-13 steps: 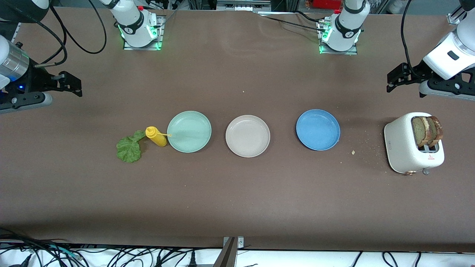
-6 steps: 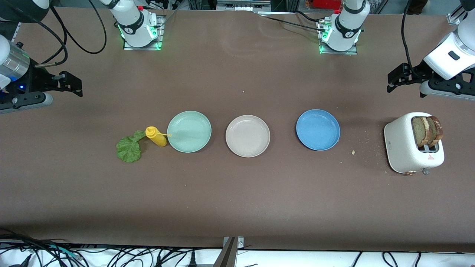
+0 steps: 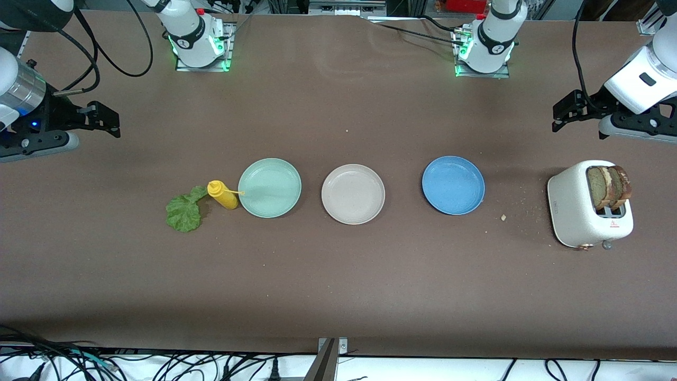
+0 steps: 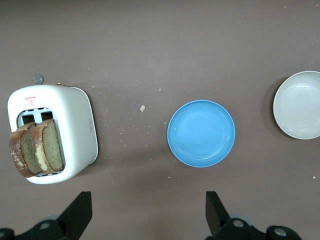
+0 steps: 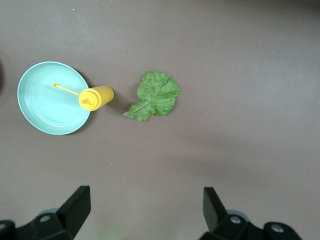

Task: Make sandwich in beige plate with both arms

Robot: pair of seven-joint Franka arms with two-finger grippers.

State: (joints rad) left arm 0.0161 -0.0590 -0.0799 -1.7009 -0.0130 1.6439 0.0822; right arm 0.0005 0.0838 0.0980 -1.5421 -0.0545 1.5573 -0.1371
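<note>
The beige plate [image 3: 353, 193] sits bare at the table's middle; its edge shows in the left wrist view [image 4: 299, 104]. Two toasted bread slices [image 3: 608, 186] stand in a white toaster [image 3: 574, 210] at the left arm's end, also in the left wrist view [image 4: 37, 152]. A green lettuce leaf [image 3: 183, 212] lies toward the right arm's end, also in the right wrist view [image 5: 154, 95]. My left gripper [image 3: 563, 112] is open and empty, up over bare table by the toaster. My right gripper [image 3: 103, 119] is open and empty, up over bare table at its own end.
A mint-green plate [image 3: 270, 187] and a blue plate [image 3: 453, 184] flank the beige one. A yellow mustard bottle [image 3: 222, 194] stands between the lettuce and the mint-green plate. Crumbs [image 3: 503, 217] lie between the blue plate and the toaster.
My right gripper has shifted slightly toward the table's middle. The left arm has barely moved. Nothing on the table has moved.
</note>
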